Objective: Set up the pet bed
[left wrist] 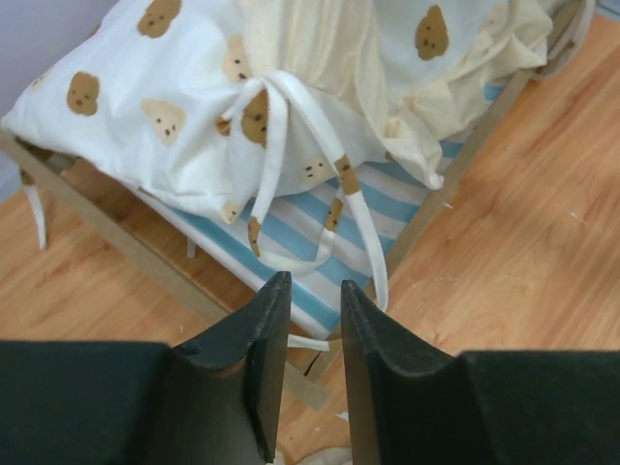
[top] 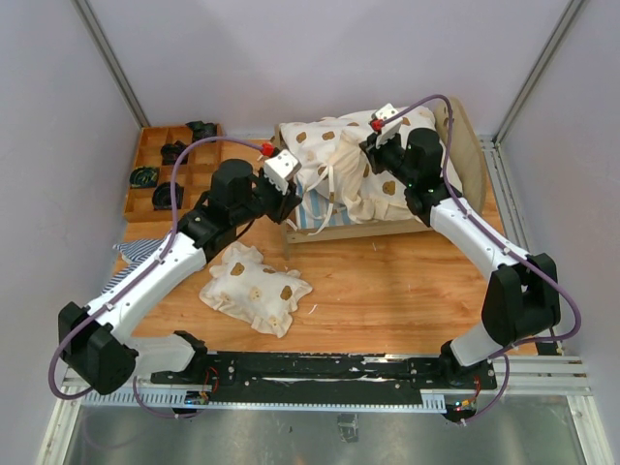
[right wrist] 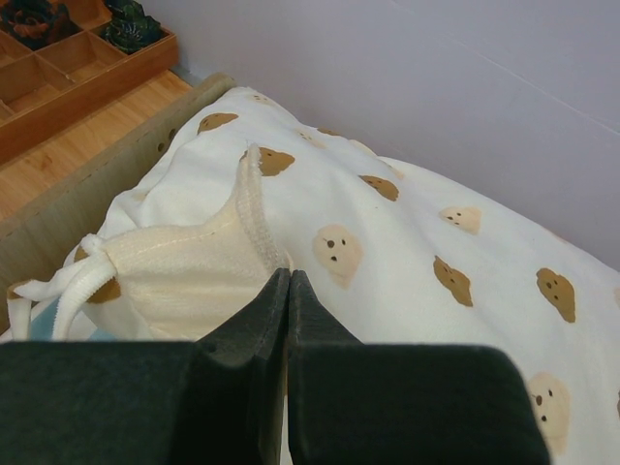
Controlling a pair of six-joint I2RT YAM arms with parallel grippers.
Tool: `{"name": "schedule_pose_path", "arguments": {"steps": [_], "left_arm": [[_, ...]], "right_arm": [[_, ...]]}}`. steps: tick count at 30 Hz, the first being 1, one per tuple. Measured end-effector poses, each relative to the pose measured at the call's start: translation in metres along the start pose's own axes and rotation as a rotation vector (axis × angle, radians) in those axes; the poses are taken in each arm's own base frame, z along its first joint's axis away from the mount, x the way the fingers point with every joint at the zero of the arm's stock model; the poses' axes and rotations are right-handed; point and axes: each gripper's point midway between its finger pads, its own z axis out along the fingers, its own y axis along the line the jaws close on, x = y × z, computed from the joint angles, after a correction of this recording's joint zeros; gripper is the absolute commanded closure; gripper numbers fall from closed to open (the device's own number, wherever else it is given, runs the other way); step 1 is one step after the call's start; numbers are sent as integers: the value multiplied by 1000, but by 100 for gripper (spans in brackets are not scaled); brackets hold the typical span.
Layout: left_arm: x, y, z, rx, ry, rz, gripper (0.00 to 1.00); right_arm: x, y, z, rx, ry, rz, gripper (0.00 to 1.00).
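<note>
Far back, pet bed (top: pixel 358 231) lies crosswise, headboard (top: pixel 472 150) right.

A warm, light-brown wood-grain tabletop (top: pixel 387 291) fills the middle of the overhead view, closed in at the back and both sides by plain pale lilac-grey walls (top: pixel 291 58). Slim metal struts (top: pixel 107 48) slant down the upper left and upper right corners. A brushed metal surface (top: pixel 291 431) runs along the bottom edge under soft, even light.
</note>
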Motion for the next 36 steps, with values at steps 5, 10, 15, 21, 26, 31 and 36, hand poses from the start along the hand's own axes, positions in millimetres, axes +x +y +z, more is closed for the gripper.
{"name": "schedule_pose_path", "arguments": {"steps": [5, 10, 15, 21, 26, 31, 36], "left_arm": [[9, -23, 12, 136, -15, 17, 48], [31, -42, 45, 251, 55, 7, 44], [55, -54, 82, 218, 128, -44, 41], [55, -41, 106, 114, 91, -112, 38], [49, -31, 117, 55, 37, -117, 45], [44, -35, 119, 76, -5, -123, 80], [46, -39, 118, 101, -7, -121, 100]], "right_arm": [[-1, 0, 0, 1, -3, -1, 100], [-1, 0, 0, 1, -4, -1, 100], [-1, 0, 0, 1, -4, -1, 100], [-1, 0, 0, 1, -4, -3, 100], [-4, -1, -2, 2, -10, -8, 100], [-5, -1, -2, 3, -10, -9, 100], [-5, -1, -2, 3, -10, -9, 100]]}}
